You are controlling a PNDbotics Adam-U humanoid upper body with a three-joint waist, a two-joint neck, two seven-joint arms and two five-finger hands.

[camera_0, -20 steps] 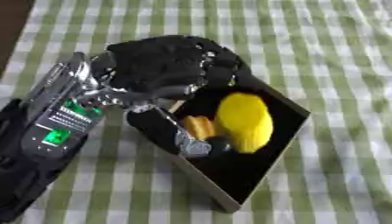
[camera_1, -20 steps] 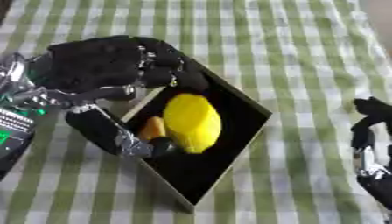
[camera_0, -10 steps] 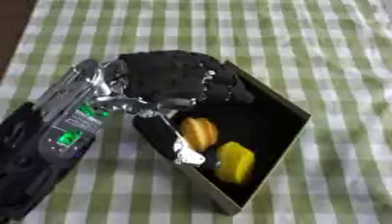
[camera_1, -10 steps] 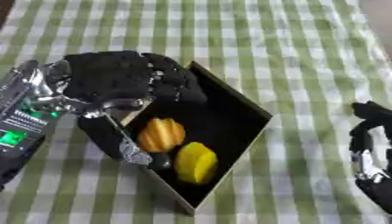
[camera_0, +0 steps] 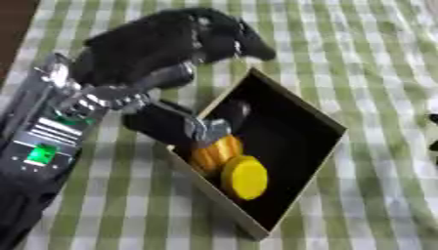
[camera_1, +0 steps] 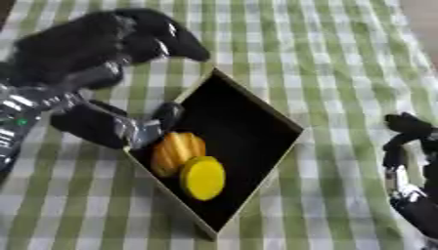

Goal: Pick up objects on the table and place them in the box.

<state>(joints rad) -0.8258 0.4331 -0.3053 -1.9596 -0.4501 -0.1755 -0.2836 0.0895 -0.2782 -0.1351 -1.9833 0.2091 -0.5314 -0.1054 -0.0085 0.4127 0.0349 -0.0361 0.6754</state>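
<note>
Now that the yellow thing [camera_1: 204,177] has left the left hand [camera_0: 163,44], it lies inside the box [camera_1: 256,122], near the box's near corner, touching the orange thing [camera_1: 177,150] beside it. A second ago the hand was over the box with the big yellow thing under its fingers; half a second ago the yellow thing was already down next to the orange one. The hand is still close by the box, at its left, and it holds nothing, with its fingers bent a little and hanging loose over the box's far corner. The thumb [camera_1: 167,114] reaches down by the box's left edge, and whether it touches the box is hard to tell. The right hand [camera_1: 409,146] rests at the right edge of the cloth, fingers up and relaxed, well apart from the box. So two things look to be in the box. No other things show on the cloth in these views, so the job may be nearly done.
</note>
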